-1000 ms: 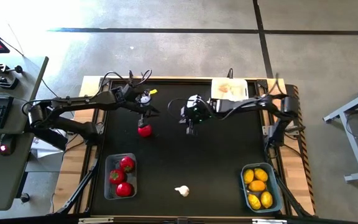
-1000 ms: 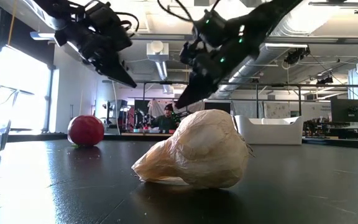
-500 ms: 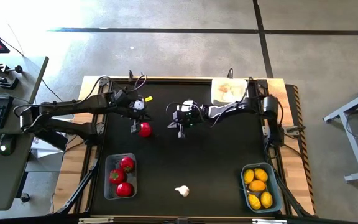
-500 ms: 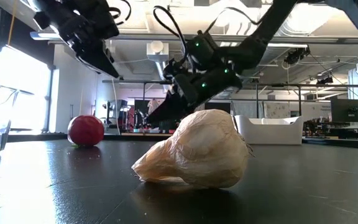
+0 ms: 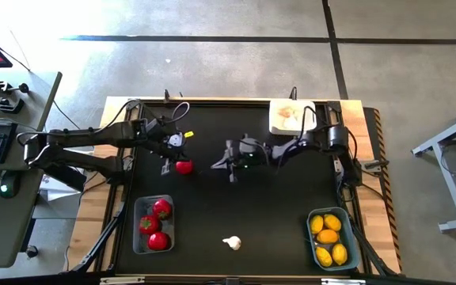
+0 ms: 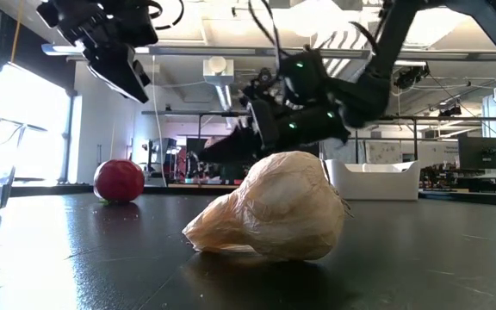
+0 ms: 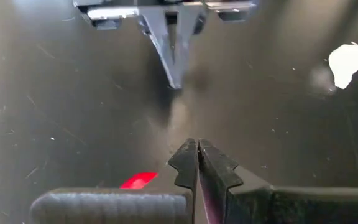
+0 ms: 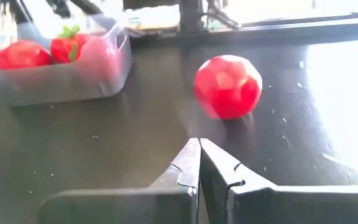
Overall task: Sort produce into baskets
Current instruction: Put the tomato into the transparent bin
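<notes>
The loose tomato (image 5: 184, 166), small, round, likely light, hard-skinned and prone to roll, sits on the mat up from the clear tub (image 5: 153, 225), with the left gripper (image 5: 167, 163) and right gripper (image 5: 226, 165) flanking it, fingers pressed together and empty; grip across its middle.

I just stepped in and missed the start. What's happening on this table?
A two-armed robot is sorting toy produce into tubs. Three red pieces lie in the clear tub, yellow ones fill the blue-grey tub, and the white tub sits at the far edge. One red piece lies loose mid-table, with the left pincer and the right pincer either side of it, both shut and empty. A garlic bulb waits near the front edge.
</notes>
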`<action>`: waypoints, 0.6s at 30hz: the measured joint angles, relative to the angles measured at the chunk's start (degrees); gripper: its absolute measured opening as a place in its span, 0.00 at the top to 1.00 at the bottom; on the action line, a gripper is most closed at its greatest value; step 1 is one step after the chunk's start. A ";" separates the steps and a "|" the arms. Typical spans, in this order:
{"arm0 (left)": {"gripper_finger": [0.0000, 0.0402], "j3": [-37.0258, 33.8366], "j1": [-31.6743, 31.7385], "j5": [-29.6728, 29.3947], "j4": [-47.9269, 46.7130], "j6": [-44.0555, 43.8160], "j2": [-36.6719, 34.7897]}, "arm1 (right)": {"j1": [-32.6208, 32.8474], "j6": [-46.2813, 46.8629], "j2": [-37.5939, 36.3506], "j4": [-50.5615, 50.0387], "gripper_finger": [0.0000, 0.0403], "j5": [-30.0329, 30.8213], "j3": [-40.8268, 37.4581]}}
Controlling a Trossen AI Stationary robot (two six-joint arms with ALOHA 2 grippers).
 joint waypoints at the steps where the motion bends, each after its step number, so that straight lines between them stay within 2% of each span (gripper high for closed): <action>1: 1.00 0.28 -0.22 0.01 -0.56 0.00 0.00 | 0.02 0.81 0.00 1.96 1.00 0.94 -1.44; 5: 1.00 1.71 -0.89 0.04 -3.06 -0.89 0.00 | 0.93 3.95 0.01 7.20 1.00 4.13 -5.55; 10: 0.98 3.44 -2.19 0.46 -10.70 -1.90 0.77 | 3.14 5.37 -0.43 9.24 1.00 6.97 -7.92; 14: 0.91 5.42 -3.87 -0.16 -16.68 -3.21 3.46 | 4.82 5.34 -0.48 9.25 1.00 7.90 -7.95; 18: 0.78 7.18 -6.49 -3.26 -18.78 -4.42 7.31 | 5.83 5.31 -0.48 9.27 1.00 8.09 -7.86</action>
